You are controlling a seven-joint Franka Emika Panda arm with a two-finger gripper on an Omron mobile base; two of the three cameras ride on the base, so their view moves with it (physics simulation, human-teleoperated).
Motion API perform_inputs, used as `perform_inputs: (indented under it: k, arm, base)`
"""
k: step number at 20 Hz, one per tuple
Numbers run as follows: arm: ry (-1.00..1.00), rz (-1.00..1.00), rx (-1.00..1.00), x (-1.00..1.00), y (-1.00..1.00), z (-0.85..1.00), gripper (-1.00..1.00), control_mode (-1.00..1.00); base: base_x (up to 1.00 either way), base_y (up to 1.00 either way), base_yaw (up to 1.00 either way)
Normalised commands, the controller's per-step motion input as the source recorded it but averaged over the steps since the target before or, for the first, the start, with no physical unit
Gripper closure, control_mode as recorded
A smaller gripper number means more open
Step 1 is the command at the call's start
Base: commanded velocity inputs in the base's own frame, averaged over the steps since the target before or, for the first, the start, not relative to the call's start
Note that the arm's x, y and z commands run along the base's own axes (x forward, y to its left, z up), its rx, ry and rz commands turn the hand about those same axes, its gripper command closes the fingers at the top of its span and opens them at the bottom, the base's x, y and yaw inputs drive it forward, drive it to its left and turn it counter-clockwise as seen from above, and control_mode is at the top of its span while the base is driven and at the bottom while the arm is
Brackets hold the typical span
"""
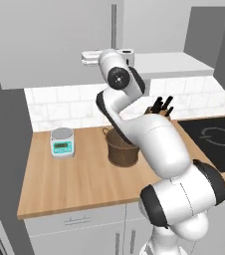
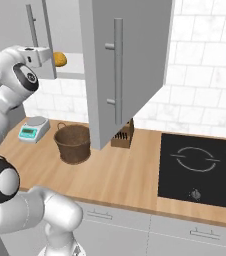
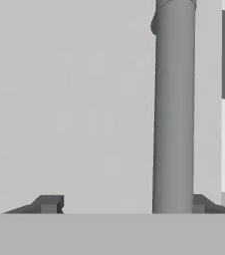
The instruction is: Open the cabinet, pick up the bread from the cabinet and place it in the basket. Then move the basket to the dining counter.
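Nearest to us the gripper (image 3: pixel 124 204) has its two finger tips spread wide, one on each side of the left door's silver bar handle (image 3: pixel 173 109), the handle close against one tip and well off from the other; we cannot tell whether either tip touches it, so we judge it is about to close on the bar, with nothing clamped yet

Taking that handle as our landmark: below it, on the wooden worktop (image 2: pixel 120 175), the dark woven basket (image 2: pixel 74 143) stands upright, with a small kitchen scale (image 2: pixel 33 129) to its left and the knife block (image 2: pixel 123 136) to its right, partly hidden. Right of the knife block lies the black hob (image 2: pixel 200 167)

Right of the handle, the right door of the cabinet (image 2: pixel 125 65) stands swung open toward us. Behind the handle's door, on the bottom shelf, the bread (image 2: pixel 60 59) shows as a small golden-brown lump just past the hand

We judge the bread light and soft, easily crushed, so a gentle pinch across its middle should do. The basket looks stiff and light; its rim beside a loop handle seems the best hold. The bar handle is rigid and smooth, best gripped mid-length to avoid slipping
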Motion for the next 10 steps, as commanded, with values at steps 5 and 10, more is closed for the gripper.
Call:
perform_inputs:
  k: [5,10]
  arm:
    - [0.1,0.04,0.02,0.54,0.47,-0.1,1.0,-1.0]
    - [0.08,0.14,0.01,-0.05,1.0,-0.13,1.0,-1.0]
  base:
    - [0.0,0.0,0.0]
    - [0.0,0.0,0.0]
